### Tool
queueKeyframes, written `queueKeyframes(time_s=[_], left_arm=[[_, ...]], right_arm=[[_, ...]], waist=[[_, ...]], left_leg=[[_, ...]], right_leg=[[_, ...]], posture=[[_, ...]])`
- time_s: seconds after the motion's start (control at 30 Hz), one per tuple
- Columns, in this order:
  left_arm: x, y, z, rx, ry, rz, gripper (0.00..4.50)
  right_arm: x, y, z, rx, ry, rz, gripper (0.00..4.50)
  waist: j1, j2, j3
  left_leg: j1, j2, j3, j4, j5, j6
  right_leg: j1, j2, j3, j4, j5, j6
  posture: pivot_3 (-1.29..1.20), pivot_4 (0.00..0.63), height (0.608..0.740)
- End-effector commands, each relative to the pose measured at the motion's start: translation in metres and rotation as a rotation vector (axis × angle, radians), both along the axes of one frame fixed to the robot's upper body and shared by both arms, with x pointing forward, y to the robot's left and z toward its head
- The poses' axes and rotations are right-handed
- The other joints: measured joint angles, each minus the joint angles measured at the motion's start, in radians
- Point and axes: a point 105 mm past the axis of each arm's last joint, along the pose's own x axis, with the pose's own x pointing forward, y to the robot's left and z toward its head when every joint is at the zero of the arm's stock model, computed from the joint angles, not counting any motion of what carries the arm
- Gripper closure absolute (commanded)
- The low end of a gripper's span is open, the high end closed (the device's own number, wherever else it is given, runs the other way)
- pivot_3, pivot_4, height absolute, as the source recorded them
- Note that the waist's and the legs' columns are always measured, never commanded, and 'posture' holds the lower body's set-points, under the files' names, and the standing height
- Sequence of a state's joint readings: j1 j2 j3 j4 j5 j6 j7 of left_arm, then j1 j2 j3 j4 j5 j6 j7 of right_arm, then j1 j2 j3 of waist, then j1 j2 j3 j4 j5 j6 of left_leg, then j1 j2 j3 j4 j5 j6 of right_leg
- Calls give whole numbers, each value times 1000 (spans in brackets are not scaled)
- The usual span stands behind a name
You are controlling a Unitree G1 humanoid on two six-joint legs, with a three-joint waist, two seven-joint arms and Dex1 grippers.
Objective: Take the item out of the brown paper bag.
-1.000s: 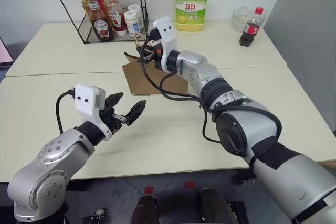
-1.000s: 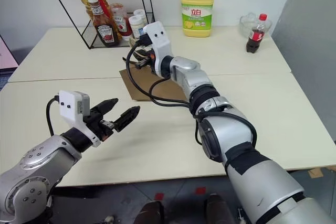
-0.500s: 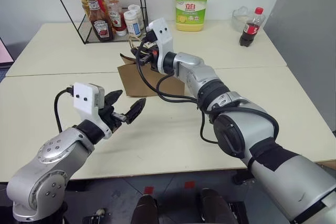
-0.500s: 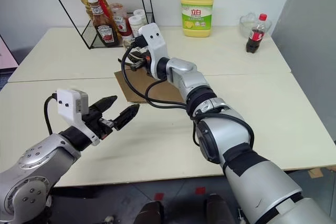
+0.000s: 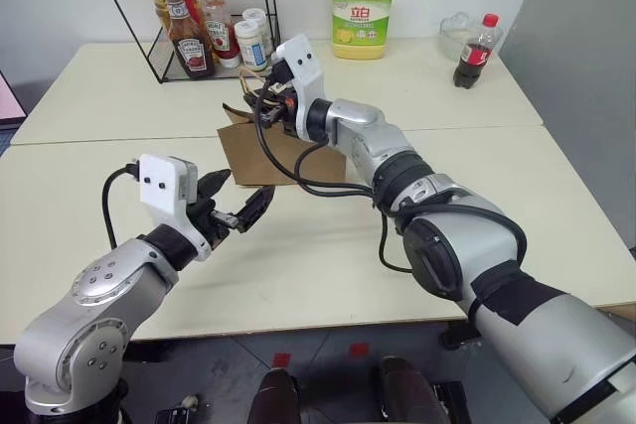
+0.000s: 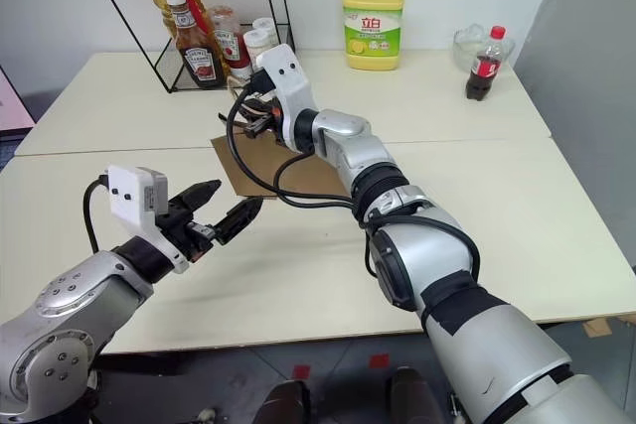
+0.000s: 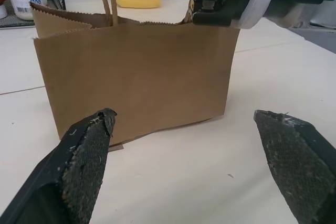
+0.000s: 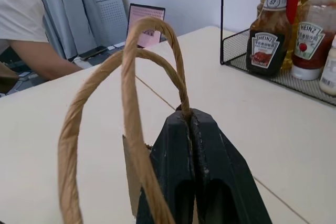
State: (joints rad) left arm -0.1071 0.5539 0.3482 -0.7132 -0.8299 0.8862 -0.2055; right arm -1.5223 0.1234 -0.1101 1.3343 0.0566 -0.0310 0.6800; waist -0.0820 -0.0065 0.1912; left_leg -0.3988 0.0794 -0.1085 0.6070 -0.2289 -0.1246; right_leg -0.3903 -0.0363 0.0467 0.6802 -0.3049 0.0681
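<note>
Currently your right gripper (image 8: 191,124) is pressed together, pinching a twisted paper handle at the top rim of the brown paper bag (image 5: 273,151), which stands on the counter (image 5: 328,245). Your left gripper (image 5: 238,204) hangs spread wide, empty, on the near side of the bag and apart from it. The item is not visible; judge it inside the bag, hidden by the paper wall.

Risks as you go on:
- Thin handle (image 8: 131,77) bears the grip; a hard pull could tear it off the bag.
- Lifting by one handle could tilt the bag and tip it over, spilling the item.
- Bag mouth looks narrow; your left gripper entering wide could crush the near wall instead of reaching in.
- Wire rack (image 5: 199,57) with sauce bottles stands just behind the bag; shoving the bag back could knock it.
</note>
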Motion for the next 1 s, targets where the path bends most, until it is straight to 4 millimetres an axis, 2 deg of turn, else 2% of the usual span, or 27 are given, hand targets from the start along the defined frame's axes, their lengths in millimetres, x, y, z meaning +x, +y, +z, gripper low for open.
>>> queueKeyframes(time_s=[0.03,0.2,0.67,0.77,0.9,1.0], left_arm=[[1,-3,11,12,-51,-4,0],[1,-5,11,10,-53,-9,0],[3,-5,10,8,-53,5,0],[2,-5,10,8,-53,6,0],[2,-5,11,11,-52,2,0],[3,-5,11,13,-52,-1,0]], right_arm=[[-8,3,34,20,-169,40,4433],[-12,5,37,16,-201,72,4433],[-13,6,18,-33,-185,96,4433],[-13,5,16,-29,-167,105,3795],[-13,4,14,-28,-161,111,2471],[-12,2,15,-26,-158,113,1318]], waist=[[0,0,0],[0,0,0],[0,0,0],[0,0,0],[0,0,0],[0,0,0]], left_leg=[[0,0,0,0,0,0],[0,0,0,0,0,-1],[0,0,0,0,0,-1],[0,0,0,0,0,-1],[0,0,0,0,0,-1],[0,0,0,0,0,-1]], right_leg=[[0,0,0,0,0,0],[0,0,0,0,0,0],[0,0,0,0,0,0],[0,0,0,0,0,0],[0,0,0,0,0,0],[0,0,0,0,0,0]], posture=[[0,150,740],[0,150,740],[0,150,740],[0,150,740],[0,150,740],[0,150,740]])
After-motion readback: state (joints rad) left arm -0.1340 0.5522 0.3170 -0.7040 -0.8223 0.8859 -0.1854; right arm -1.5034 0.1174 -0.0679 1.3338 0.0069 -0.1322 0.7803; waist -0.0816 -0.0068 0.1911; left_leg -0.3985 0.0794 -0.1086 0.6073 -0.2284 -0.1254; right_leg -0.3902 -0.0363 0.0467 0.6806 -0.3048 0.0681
